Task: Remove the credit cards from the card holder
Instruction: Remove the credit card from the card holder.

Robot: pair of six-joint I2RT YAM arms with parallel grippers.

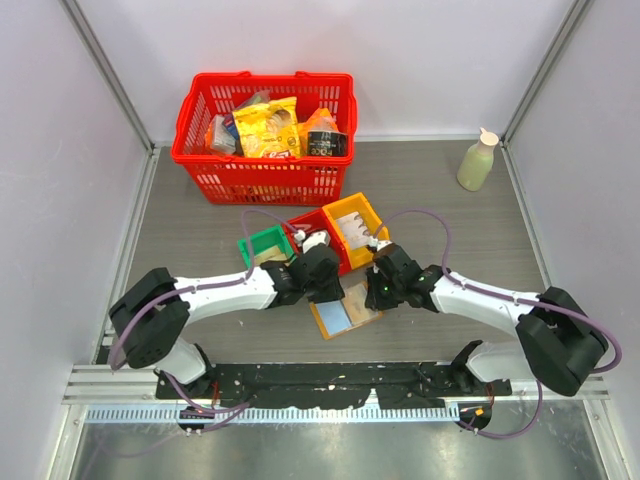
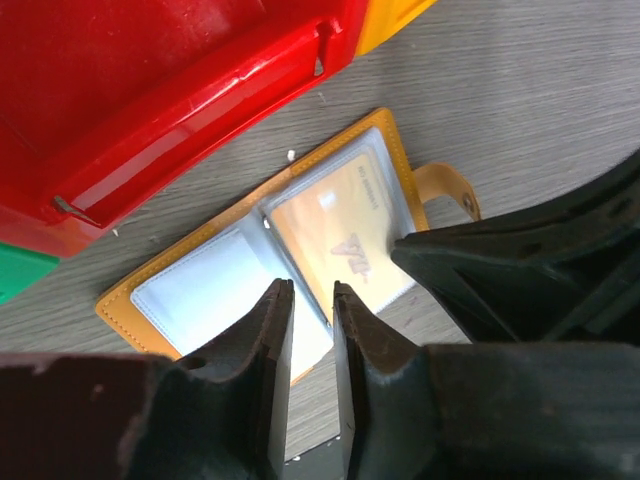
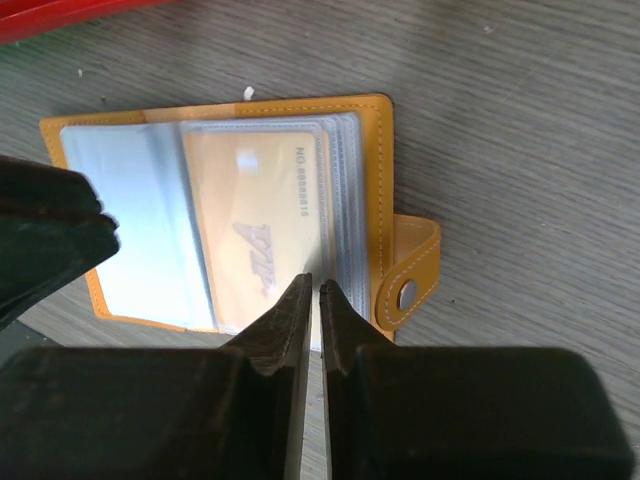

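Note:
The tan-orange card holder [image 1: 345, 308] lies open on the table between my two grippers, snap tab [image 3: 410, 275] to its right. A pale yellow credit card [image 3: 255, 230] shows inside the right clear sleeve, while the left sleeve [image 2: 195, 290] looks bluish and blank. My left gripper [image 2: 312, 288] hovers over the holder's far edge at the fold. Its jaws stand a little apart, with nothing between them. My right gripper [image 3: 315, 282] sits at the near edge of the card's sleeve. Only a thin slit separates its jaws, and I see nothing gripped.
A red bin [image 2: 150, 110] lies just beyond the holder, with a green bin [image 1: 265, 245] and a yellow-orange bin [image 1: 355, 222] on either side. A red basket [image 1: 265, 135] of groceries stands at the back, and a pale bottle [image 1: 477, 160] at the back right.

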